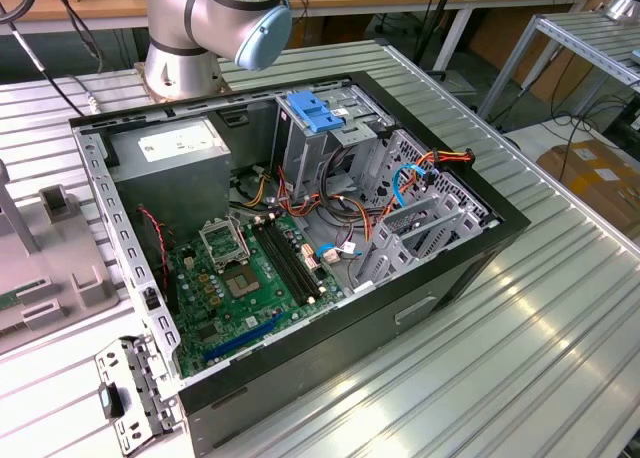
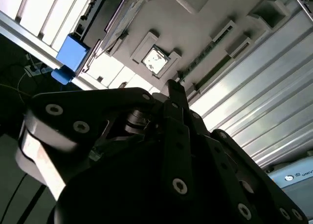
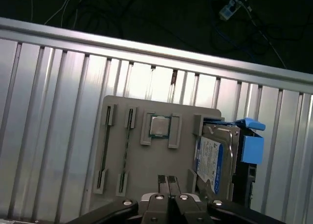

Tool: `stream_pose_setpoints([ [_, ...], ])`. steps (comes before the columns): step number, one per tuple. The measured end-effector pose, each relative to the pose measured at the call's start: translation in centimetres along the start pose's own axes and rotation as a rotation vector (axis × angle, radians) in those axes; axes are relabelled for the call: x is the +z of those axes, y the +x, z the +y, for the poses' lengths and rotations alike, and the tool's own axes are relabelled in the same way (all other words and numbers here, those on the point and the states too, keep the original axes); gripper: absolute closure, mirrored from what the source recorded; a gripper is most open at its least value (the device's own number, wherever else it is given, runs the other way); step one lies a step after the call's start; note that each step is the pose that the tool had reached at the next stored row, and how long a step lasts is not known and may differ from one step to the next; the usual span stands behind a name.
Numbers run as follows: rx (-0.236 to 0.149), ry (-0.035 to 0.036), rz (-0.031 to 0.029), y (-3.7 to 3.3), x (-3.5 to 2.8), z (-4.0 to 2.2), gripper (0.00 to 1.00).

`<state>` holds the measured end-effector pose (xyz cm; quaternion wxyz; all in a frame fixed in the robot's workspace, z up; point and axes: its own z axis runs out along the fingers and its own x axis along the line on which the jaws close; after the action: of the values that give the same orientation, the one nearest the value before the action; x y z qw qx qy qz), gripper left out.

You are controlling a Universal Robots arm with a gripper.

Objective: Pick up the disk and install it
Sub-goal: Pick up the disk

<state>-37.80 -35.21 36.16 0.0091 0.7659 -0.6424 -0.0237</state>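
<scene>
While the disk (image 3: 211, 158) sits slotted in its grey holder (image 3: 127, 155), likely for easy gripping, the claw (image 3: 168, 178) hovers nearby, clenched and empty.

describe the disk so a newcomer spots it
In the first wrist view, find the grey tray on the ribbed table. The disk sits at its edge beside the square chip: the one thing with a white label and blue rails.

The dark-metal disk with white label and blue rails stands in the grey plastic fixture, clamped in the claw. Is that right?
No. In the first wrist view the dark-metal disk with white label and blue rails stands in the grey plastic fixture, but the claw is apart from it, holding nothing.
</scene>
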Motion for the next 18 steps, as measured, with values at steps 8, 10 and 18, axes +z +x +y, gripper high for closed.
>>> stream_pose_setpoints([
  [8, 0.0, 0.0006, -0.0027, 0.0, 0.01, 0.0, 0.64],
  [10, 0.0, 0.0007, -0.0033, 0.0, 0.01, 0.0, 0.52],
  [18, 0.0, 0.0007, -0.0039, -1.55, 0.08, -0.28, 0.52],
])
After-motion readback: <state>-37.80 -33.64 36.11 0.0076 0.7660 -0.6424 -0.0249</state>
